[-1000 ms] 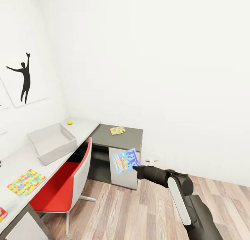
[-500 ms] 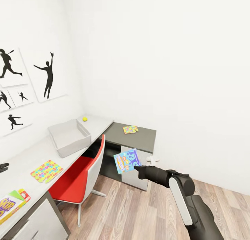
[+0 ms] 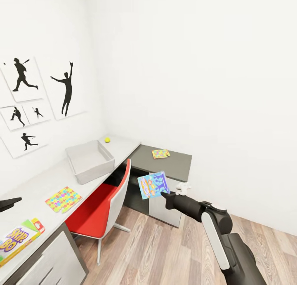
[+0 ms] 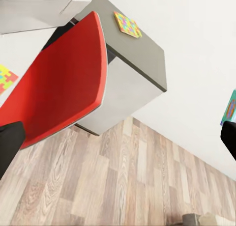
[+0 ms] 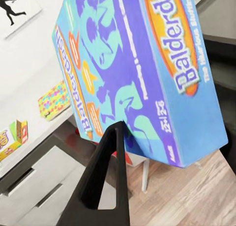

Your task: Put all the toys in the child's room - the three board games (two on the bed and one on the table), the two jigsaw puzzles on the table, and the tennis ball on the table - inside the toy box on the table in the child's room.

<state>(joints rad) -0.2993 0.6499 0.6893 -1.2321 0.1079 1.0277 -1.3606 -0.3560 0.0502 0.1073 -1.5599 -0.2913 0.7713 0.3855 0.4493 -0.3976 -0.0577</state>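
My right gripper [image 3: 164, 193] is shut on the blue and orange board game [image 3: 153, 185], holding it up over the wood floor beside the red chair. One black finger [image 5: 105, 179] lies across the game's cover [image 5: 128, 64]; the other is hidden behind it. The light grey toy box [image 3: 90, 160] stands on the pale table [image 3: 45, 182], with the tennis ball [image 3: 107, 140] just behind it. One jigsaw puzzle [image 3: 63, 199] lies on the table, another [image 3: 160, 154] on the dark cabinet. A white and green board game [image 3: 14, 239] lies at the table's near end. My left gripper [image 4: 123, 132] is open to the left of the chair.
A red and white chair [image 3: 103, 200] is pushed against the table between me and the toy box. The dark grey cabinet [image 3: 179, 163] fills the corner. Black silhouette pictures [image 3: 66, 93] hang on the left wall. A small black object [image 3: 8, 202] shows at the table's left edge.
The head view has swung left, so more wall pictures and the white and green board game came into view. My right gripper still holds the blue game, slightly higher.
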